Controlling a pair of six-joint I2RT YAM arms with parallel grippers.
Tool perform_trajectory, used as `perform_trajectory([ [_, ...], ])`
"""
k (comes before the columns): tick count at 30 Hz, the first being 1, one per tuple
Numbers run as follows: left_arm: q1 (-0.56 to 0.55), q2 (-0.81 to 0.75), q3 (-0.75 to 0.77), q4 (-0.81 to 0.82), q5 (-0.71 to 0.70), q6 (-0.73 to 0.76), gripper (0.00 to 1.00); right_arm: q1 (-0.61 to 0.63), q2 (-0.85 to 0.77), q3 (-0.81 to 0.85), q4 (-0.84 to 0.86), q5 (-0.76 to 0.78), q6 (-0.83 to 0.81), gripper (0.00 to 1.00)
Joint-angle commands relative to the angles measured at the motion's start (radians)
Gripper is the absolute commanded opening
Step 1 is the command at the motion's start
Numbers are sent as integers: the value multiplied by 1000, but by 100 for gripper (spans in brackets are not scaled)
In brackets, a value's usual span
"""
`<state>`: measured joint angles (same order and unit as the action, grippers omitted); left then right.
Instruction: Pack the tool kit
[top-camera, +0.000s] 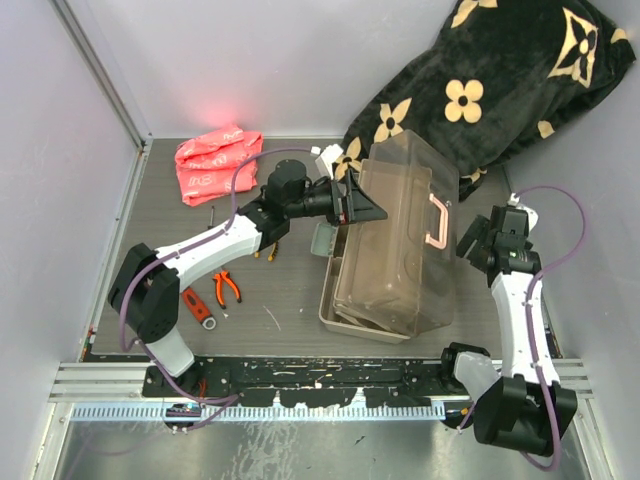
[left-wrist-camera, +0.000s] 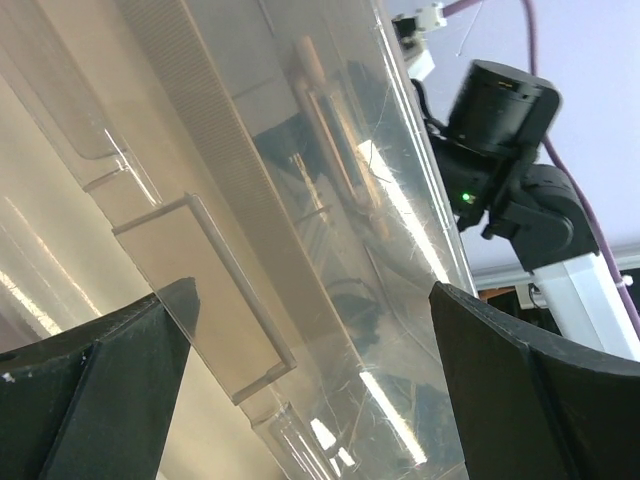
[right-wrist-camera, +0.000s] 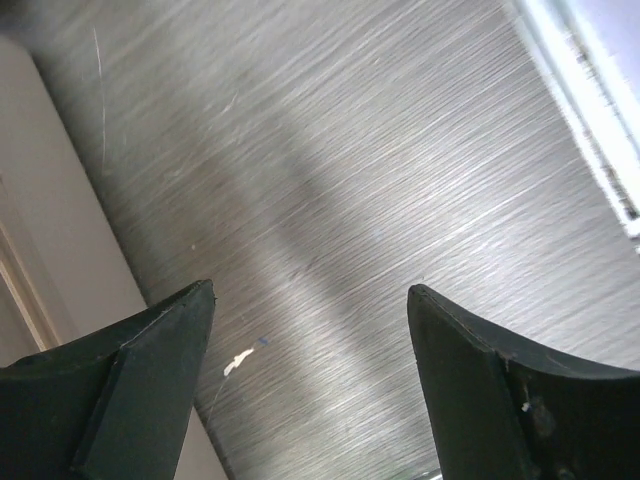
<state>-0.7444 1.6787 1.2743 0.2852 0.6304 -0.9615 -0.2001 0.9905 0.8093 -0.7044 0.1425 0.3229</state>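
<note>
**At mid-surface: toolbox lid up, both tools spread**

Against the back right corner, noted the black flower-patterned blanket (top-camera: 500, 80), bunched up against the walls, its lower edge just behind the toolbox. Found the toolbox (top-camera: 395, 265) right of centre on the grey surface (top-camera: 290, 282), between the two arms. Saw its brown translucent lid (top-camera: 400, 190) raised and tilted, the pink handle (top-camera: 437, 222) facing the right arm, the beige base (top-camera: 345, 322) lying flat beneath.

Traced the left arm (top-camera: 200, 255) stretched across from the near left. Placed the left tool (top-camera: 362, 205) at the lid's upper left face, fingers (left-wrist-camera: 100, 390) spread wide, the lid filling the gap between them in the wrist view. Could not tell whether touching the plastic.

Placed the right tool (top-camera: 468, 243) just right of the handle, low over bare surface, fingers (right-wrist-camera: 130, 380) apart and clamped on nothing. Caught the base's pale edge at the left of that wrist view.

Spotted a crumpled pink bag (top-camera: 215, 162) at the back left, well apart from the toolbox. Logged the red wrench (top-camera: 197, 305) and the orange pliers (top-camera: 228, 287) side by side on the surface near the left arm's base, outside the toolbox.
</note>
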Motion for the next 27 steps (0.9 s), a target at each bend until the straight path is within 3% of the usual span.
perform_trajectory([
  [1,-37,-15,97,63,63,-2,100,20,-102,126,53,1,28,84],
  [17,-44,67,254,46,44,-13,100,20,-232,322,-57,-167,-65,85],
  [27,-78,134,358,39,28,-17,99,22,-292,408,-108,-369,-93,85],
])
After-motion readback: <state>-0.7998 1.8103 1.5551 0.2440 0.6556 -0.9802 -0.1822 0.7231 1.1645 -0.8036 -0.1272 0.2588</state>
